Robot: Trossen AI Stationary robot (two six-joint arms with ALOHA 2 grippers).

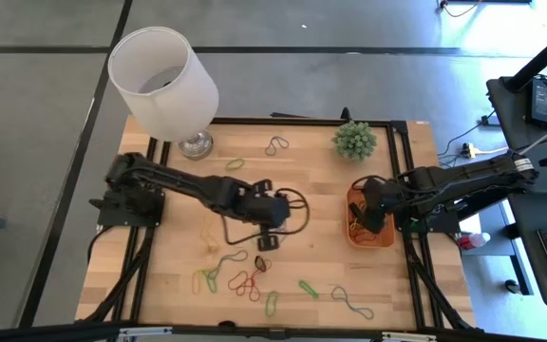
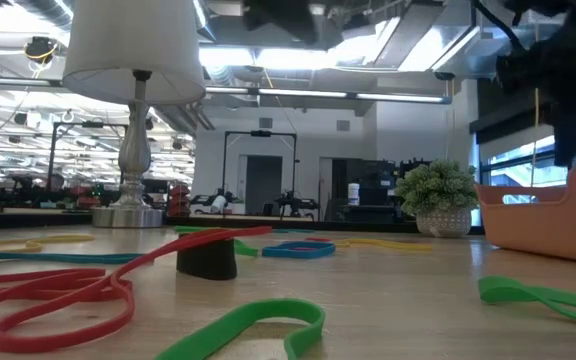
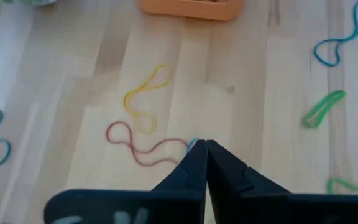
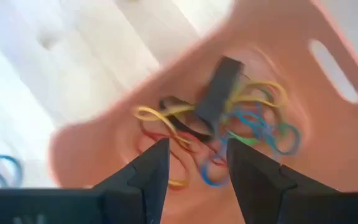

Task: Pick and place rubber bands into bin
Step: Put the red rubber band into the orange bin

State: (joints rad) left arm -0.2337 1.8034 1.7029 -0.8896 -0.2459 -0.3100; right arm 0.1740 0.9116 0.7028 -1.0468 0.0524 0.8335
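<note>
Several rubber bands (image 1: pixel 245 280) in red, green, yellow and dark colours lie loose on the wooden table, most of them near its front edge. My left gripper (image 1: pixel 265 241) is raised over the table's middle. Its fingers are shut (image 3: pixel 204 147) and empty, well above a red band (image 3: pixel 138 149). The orange bin (image 1: pixel 373 237) stands at the right and holds several bands (image 4: pixel 247 124) and a small dark block (image 4: pixel 219 93). My right gripper (image 1: pixel 366 207) hangs open and empty (image 4: pixel 194 163) above the bin's inside. My left gripper holds nothing between its two fingertips, which point down and slant toward the table's right side. A bit of teal (image 3: pixel 193 144) shows on the table beyond the tips. The red band lies slack on the table.
A white-shaded lamp (image 1: pixel 164 81) stands at the far left and a small green plant (image 1: pixel 354 140) at the far right. A yellow band (image 3: pixel 145 99) lies between my left gripper and the bin; a green band (image 3: pixel 322 107) and a blue band (image 3: pixel 337 43) lie nearer the table's front edge.
</note>
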